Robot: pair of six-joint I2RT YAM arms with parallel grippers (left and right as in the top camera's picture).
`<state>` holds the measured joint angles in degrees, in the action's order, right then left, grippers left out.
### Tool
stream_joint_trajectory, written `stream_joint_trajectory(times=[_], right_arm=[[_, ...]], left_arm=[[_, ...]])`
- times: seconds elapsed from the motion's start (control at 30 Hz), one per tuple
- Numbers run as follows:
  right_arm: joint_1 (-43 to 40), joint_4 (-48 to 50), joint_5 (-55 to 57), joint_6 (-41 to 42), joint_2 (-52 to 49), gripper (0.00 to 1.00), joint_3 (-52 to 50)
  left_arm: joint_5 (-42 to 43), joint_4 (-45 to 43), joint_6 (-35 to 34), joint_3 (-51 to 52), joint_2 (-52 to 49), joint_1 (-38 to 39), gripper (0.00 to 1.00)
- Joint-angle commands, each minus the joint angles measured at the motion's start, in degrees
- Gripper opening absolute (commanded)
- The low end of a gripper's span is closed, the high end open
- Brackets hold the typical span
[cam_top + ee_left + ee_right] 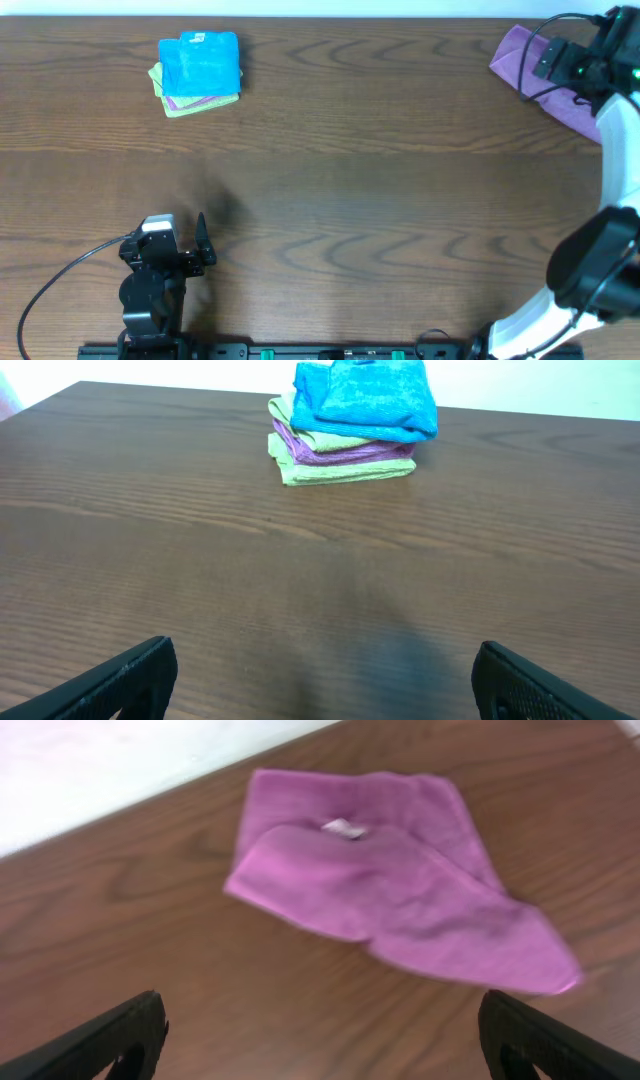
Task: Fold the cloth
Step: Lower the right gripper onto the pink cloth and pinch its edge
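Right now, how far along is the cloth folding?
Done: nothing yet; the purple cloth lies rumpled, its white tag showing. In hand: the right gripper hangs open facing it, holding nothing; the left gripper is open too, away from it. To do: grasp a corner, spread it and fold.

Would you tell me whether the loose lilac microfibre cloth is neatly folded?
Not neatly folded: the lilac microfibre cloth lies crumpled, one flap loosely turned over, white tag showing.

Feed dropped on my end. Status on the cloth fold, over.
Left gripper, right gripper: jaws open, empty. Cloth rumpled, not folded, far right corner, untouched. Nothing in the way; folded stack far left.
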<state>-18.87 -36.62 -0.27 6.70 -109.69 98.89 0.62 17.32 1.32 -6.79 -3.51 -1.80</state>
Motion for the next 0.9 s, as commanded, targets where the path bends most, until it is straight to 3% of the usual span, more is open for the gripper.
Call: stream_joint_trajectory(times=[0.0, 0.5, 0.87], right_arm=[[-0.4, -3.0, 7.3, -5.0, -4.2, 0.99, 5.8], [-1.6, -11.1, 18.2, -5.6, -20.7, 0.99, 18.0], [-1.8, -10.3, 16.6, -6.0, -25.7, 0.99, 21.7]], left_arm=[[-0.8, 0.3, -0.2, 1.4, 0.3, 0.1, 0.95], [-0.8, 0.3, -0.2, 1.4, 0.3, 0.1, 0.96], [-0.8, 0.3, -0.2, 1.4, 0.3, 0.1, 0.95]])
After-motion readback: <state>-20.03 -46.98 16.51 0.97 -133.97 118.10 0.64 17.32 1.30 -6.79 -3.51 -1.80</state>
